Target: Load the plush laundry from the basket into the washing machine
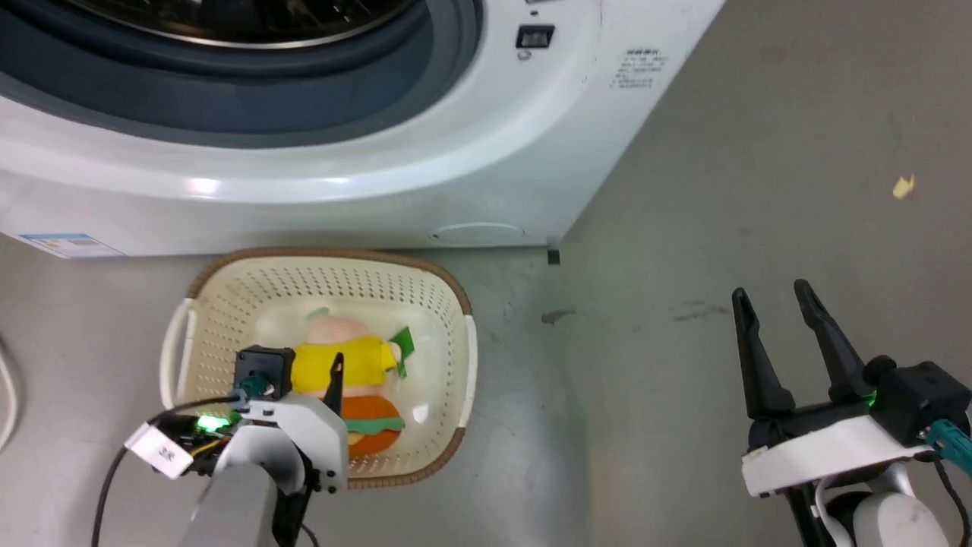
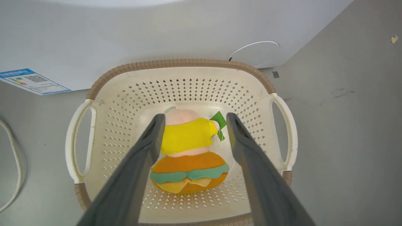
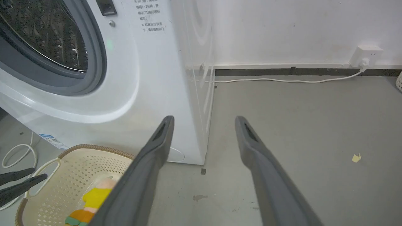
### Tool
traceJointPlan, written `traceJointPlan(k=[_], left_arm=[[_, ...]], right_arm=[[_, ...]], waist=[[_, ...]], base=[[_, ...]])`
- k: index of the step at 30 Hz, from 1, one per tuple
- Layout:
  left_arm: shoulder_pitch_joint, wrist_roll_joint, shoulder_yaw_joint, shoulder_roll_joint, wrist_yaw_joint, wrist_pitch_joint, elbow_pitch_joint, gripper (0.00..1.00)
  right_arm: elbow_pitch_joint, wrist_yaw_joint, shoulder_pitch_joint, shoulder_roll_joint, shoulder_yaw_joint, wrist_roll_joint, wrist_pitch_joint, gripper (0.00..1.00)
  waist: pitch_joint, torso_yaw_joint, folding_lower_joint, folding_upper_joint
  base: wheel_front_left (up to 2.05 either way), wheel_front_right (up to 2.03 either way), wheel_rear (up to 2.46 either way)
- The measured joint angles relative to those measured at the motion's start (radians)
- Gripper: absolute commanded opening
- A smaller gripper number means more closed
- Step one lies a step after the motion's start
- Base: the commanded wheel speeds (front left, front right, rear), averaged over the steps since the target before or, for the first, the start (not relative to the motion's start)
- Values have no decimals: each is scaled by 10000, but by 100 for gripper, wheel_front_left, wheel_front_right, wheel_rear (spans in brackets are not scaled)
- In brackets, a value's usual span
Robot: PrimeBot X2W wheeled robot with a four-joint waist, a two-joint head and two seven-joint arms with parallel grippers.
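The left hand [image 2: 194, 116] hangs spread over the yellow-shirted plush [image 2: 185, 136], which touches the burger plush [image 2: 190, 174] in the basket [image 2: 188, 64], the washing machine [image 1: 456, 152] just beyond. Both look light and squashy; the shirted middle seems the surest pinch.

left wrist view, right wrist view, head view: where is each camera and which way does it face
Left wrist view: on the left wrist, looking down past the open left gripper into the cream perforated plastic basket holding a pink yellow-shirted plush and orange burger-shaped plush.
Right wrist view: on the right wrist, looking low past the open right gripper at the large white front-loading washing machine and grey floor.
Head view: on the head, looking down; both grippers at the bottom corners.
Shared: all show basket and washing machine.
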Motion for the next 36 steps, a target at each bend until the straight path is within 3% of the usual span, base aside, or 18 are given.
traceJointPlan(k=[21,36], left_arm=[[-2302,-378,-483,895,90,1411,2784,100],[-4094,-656,-863,1254,522,2245,4401,100]], right_arm=[[-213,0,-530,0,784,464,-431,100],[-633,0,-615,0,826,953,-748,100]], waist=[[2241,-944,0,0],[3729,-1320,-1,0]], base=[[0,0,0],[0,0,0]])
